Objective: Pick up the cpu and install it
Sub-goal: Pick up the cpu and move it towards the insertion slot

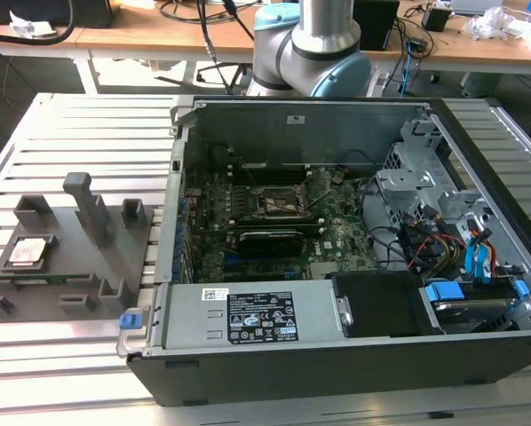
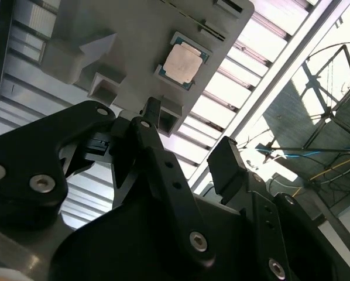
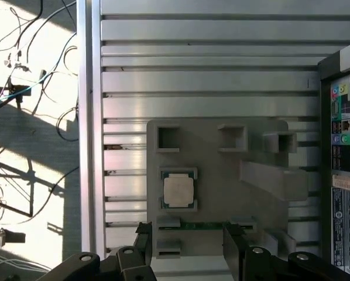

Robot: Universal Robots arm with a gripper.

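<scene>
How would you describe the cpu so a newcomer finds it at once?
Start at the open computer case; on the exterior view's left of it a grey fixture lies on the slatted table. The cpu sits in a square pocket there, the only flat, shiny metal square among dull grey blocks.

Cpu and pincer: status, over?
Pincer open, empty, above grey fixture. Cpu lying in fixture, not gripped. Nothing between them.
</scene>
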